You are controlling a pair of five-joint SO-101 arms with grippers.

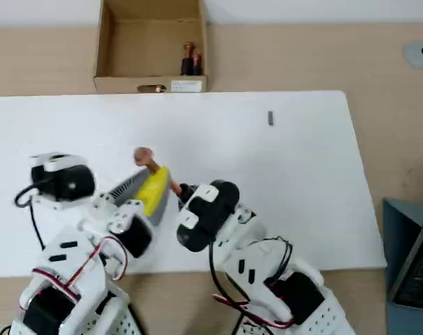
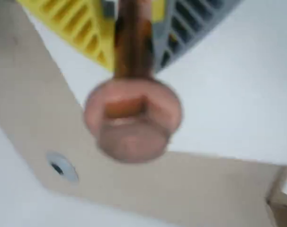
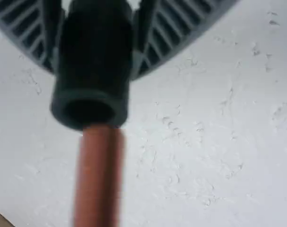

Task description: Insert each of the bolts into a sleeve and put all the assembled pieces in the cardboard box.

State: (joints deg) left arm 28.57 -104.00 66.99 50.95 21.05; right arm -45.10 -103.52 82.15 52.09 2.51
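Observation:
My left gripper (image 1: pixel 154 185), with one yellow and one grey finger, is shut on a copper bolt (image 1: pixel 144 156) over the white mat's left half. In the left wrist view the bolt's round head (image 2: pixel 132 118) points toward the camera and its shaft runs up between the fingers (image 2: pixel 82 28). My right gripper (image 1: pixel 188 192) is shut on a black sleeve (image 3: pixel 94 61). The bolt's shaft (image 3: pixel 97 175) meets the sleeve's open mouth, its tip just inside. The cardboard box (image 1: pixel 107 52) stands at the back and holds assembled pieces (image 1: pixel 191 61) in its right front corner.
A small dark piece (image 1: pixel 270 118) lies on the white mat (image 1: pixel 302 195) at the back right. A copper-coloured item (image 1: pixel 153 88) sits at the box's front edge. A round grey fitting (image 1: pixel 419 53) is set in the wooden table at far right.

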